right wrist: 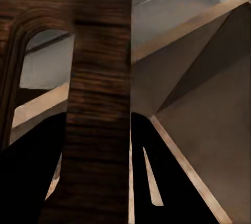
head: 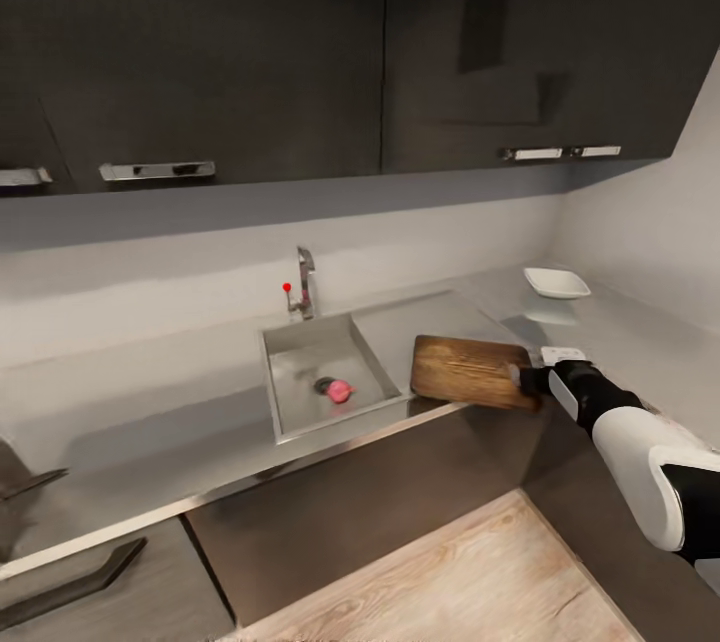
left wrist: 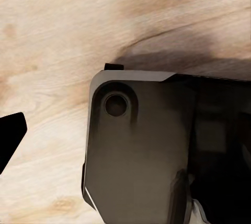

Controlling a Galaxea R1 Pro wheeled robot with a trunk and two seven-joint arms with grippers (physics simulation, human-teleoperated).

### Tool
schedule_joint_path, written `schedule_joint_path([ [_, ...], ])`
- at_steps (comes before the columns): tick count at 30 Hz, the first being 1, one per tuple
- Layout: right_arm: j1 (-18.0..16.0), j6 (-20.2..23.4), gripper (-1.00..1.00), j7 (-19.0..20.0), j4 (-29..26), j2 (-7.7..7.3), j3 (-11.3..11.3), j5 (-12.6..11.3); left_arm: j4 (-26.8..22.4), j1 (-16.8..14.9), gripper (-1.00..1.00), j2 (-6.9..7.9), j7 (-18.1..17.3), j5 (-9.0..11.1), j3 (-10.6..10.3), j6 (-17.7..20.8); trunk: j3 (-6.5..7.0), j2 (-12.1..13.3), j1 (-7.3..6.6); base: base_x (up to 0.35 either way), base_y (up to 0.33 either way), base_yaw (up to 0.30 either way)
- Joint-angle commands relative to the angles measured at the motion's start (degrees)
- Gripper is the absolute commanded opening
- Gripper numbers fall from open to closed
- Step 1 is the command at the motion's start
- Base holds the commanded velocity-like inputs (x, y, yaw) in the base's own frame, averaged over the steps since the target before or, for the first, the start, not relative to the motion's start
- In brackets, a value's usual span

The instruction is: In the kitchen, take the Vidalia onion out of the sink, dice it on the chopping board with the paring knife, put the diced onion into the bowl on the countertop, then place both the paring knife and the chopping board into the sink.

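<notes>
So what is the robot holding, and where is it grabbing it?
The right gripper holds the chopping board by its short end, at the handle slot. The left holds nothing visible.

I see dark wall cupboards [head: 300,42] hanging above a pale grey backsplash [head: 180,272], each with a chrome handle [head: 157,170] along its lower edge. Well below those cupboards, dark base cabinet fronts [head: 350,512] meet a light wooden floor [head: 470,582].

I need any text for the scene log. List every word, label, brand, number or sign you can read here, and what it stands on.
None: no readable text in any view.
Dark upper cabinets: blank.
Brown wooden chopping board: grain only.
Shallow white squarish bowl: unmarked.
Chrome tap: a red knob, no lettering.
</notes>
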Motion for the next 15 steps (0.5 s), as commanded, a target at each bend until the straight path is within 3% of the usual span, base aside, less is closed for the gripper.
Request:
schedule_joint_path([
  [1,0.0,0.3,-1.0,0.1,-0.1,0.04,-0.6,0.2,0.0,0.0,1.0,-0.04,0.0,0.1,0.3,-0.1,-0.02,-0.1,0.02,-0.154,0.276,0.146],
  [15,0.0,0.3,-1.0,0.0,0.1,0.41,-0.6,0.3,0.0,0.0,1.0,-0.04,0.0,0.1,0.3,-0.1,1.18,-0.1,0.02,-0.15,0.277,0.146],
])
